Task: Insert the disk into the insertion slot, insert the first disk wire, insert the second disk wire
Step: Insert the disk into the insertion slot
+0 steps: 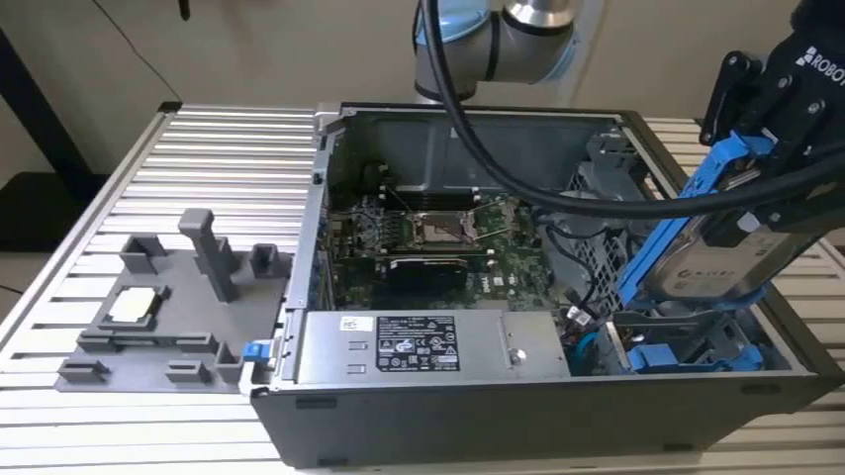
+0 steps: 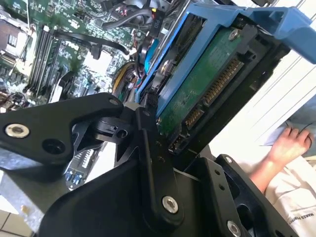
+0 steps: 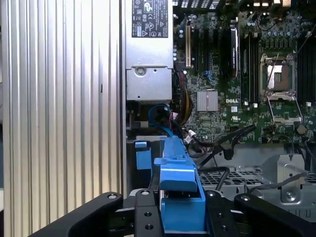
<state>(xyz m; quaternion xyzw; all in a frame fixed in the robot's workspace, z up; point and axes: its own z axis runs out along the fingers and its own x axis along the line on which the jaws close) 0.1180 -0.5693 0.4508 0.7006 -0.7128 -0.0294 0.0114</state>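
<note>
The disk (image 1: 719, 259), silver-grey with a pale label and a bright blue carrier, hangs steeply tilted over the right end of the open computer case. My gripper (image 1: 763, 188) is shut on its upper part. Just under the disk's lower end lies the insertion slot (image 1: 687, 354), a grey bay with blue latch tabs. In the second wrist view the disk's green circuit board (image 2: 207, 84) and connector face the camera between the black fingers (image 2: 153, 163). The first wrist view looks along the blue carrier (image 3: 180, 182) held in the gripper (image 3: 180, 217), with perforated bay metal (image 3: 247, 177) beside it.
The grey power-supply box (image 1: 410, 346) sits along the case's front wall, next to the bay. Black cables (image 1: 581, 203) run along the green board's edge on the bay side. A grey fixture (image 1: 172, 307) stands on the slatted table. A person's hand (image 2: 289, 143) rests outside the case.
</note>
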